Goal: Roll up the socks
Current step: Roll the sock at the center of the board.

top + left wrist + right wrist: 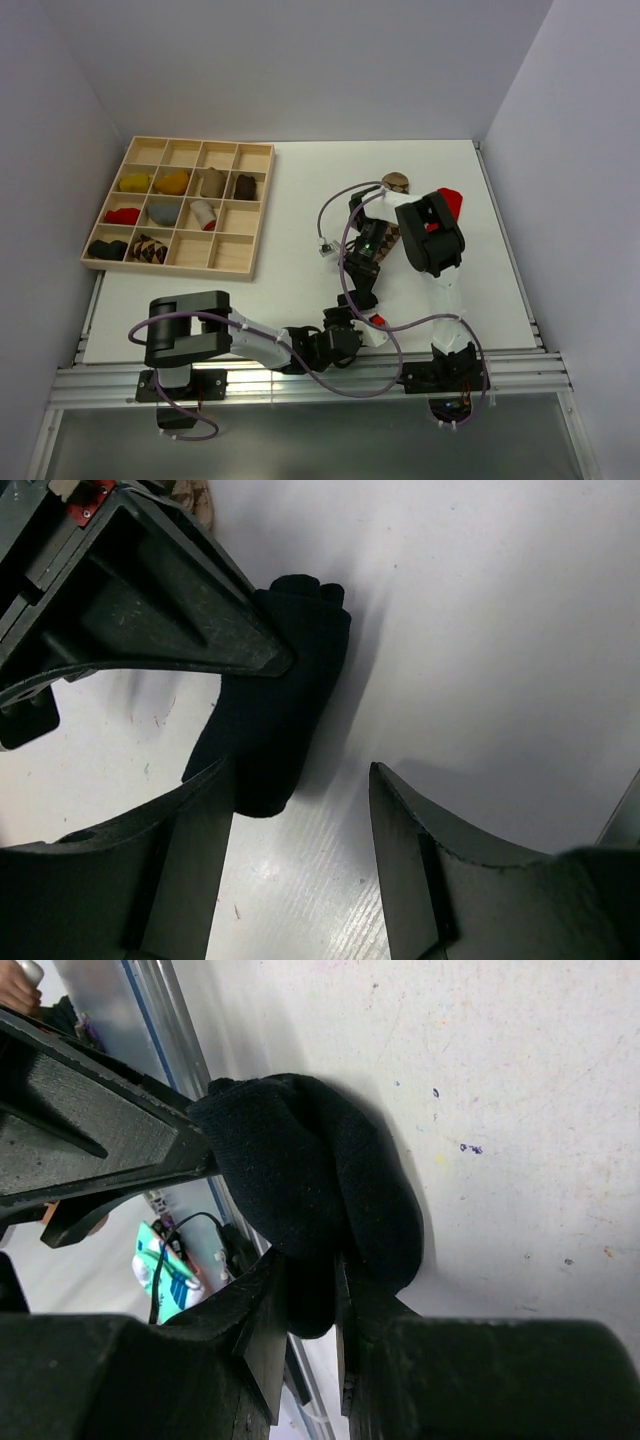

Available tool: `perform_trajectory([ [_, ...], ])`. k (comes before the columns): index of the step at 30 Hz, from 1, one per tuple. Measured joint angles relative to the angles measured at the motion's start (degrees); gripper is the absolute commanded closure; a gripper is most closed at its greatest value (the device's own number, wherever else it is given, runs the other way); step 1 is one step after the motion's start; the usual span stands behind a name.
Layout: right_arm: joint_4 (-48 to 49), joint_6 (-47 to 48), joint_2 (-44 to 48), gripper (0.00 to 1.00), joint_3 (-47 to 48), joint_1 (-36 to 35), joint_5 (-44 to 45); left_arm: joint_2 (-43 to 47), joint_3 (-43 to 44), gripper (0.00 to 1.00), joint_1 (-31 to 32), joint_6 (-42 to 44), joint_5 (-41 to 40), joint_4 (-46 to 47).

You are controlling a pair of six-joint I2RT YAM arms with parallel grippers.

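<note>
The black sock (320, 1170) lies bunched on the white table. My right gripper (310, 1272) is shut on one end of it. In the left wrist view the black sock (275, 700) runs from the right gripper's finger (160, 600) down to my left gripper (300, 780), which is open; the sock's near end touches its left finger (195, 850). In the top view both grippers meet near the table's front middle, right (360, 290) and left (350, 322). The argyle sock (395, 184) lies behind the right arm and the red sock (451, 199) beside it, both partly hidden.
A wooden compartment tray (225, 255) at the back left holds several small sock bundles in yellow, orange, grey, red and black. The right arm's elbow (430, 235) and purple cables (345, 225) hang over the middle right. The table's front rail (300, 380) is close in front of the left gripper.
</note>
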State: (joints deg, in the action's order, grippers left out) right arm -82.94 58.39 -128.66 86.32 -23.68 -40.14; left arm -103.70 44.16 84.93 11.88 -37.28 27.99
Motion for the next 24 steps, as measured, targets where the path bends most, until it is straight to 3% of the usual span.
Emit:
perform_trajectory([
  [12, -2.4, 0.2, -2.5, 0.77, 2.0, 0.4, -0.5, -0.7, 1.5, 0.43, -5.6, 2.6, 8.5, -1.1],
  [20, -3.1, 0.0, -2.9, 0.77, 2.1, 0.8, 0.3, -2.8, 4.7, 0.51, -7.6, 3.3, 12.4, -4.4],
  [24, -3.5, 0.0, -3.0, 0.76, 2.1, 0.9, 1.1, -3.5, 6.3, 0.76, -8.3, 3.4, 13.1, -6.0],
])
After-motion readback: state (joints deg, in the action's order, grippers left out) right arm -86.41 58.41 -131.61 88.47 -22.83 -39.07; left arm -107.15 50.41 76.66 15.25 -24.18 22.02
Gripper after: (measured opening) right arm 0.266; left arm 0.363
